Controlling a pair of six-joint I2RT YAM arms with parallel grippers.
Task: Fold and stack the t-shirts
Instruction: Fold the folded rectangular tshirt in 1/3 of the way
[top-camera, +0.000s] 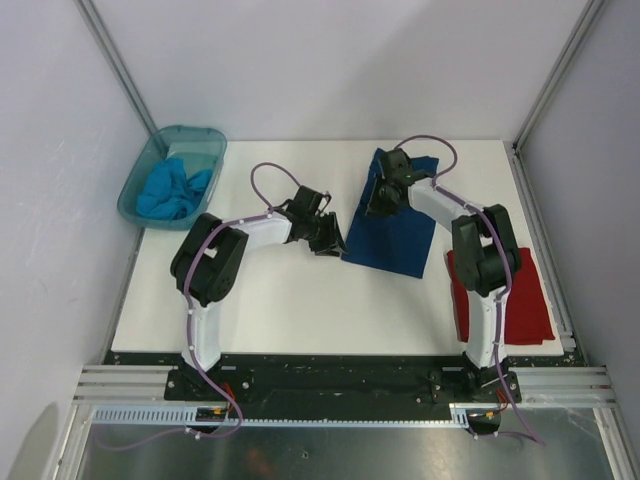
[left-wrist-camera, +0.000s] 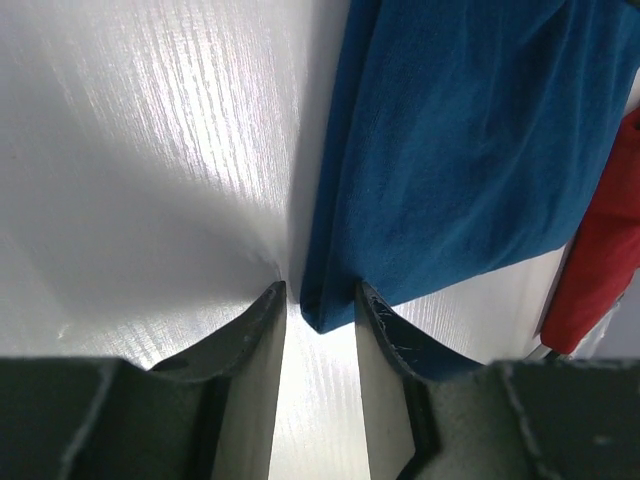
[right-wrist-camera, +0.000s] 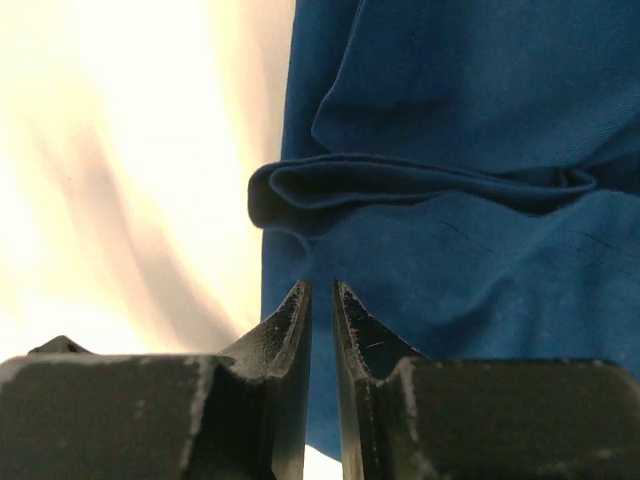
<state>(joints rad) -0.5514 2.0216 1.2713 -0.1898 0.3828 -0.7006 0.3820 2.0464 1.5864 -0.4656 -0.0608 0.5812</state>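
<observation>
Nearest the overhead lens, the aluminium base rail (top-camera: 300, 385) is carrying two arms, and beyond it the white table (top-camera: 290, 310) is bearing three t-shirts. One navy t-shirt (top-camera: 395, 240) is lying part-folded at centre, one red t-shirt (top-camera: 525, 300) is lying flat at the right edge, and one turquoise t-shirt (top-camera: 175, 190) is sitting bunched in the single teal tub (top-camera: 135, 200) at far left. In the left wrist view, the left gripper (left-wrist-camera: 320, 290) is standing with its jaws apart, straddling the near corner of the navy t-shirt (left-wrist-camera: 470, 150), not yet pinching it; the red t-shirt (left-wrist-camera: 600, 260) is showing just beyond. In the right wrist view, the right gripper (right-wrist-camera: 320, 285) is hovering with jaws barely apart, holding nothing visible, over the navy t-shirt (right-wrist-camera: 480, 300), where a rolled fold is running across. Being light, limp and prone to sagging, the cloth is probably best pinched at corners or hems, both arms lifting together.
</observation>
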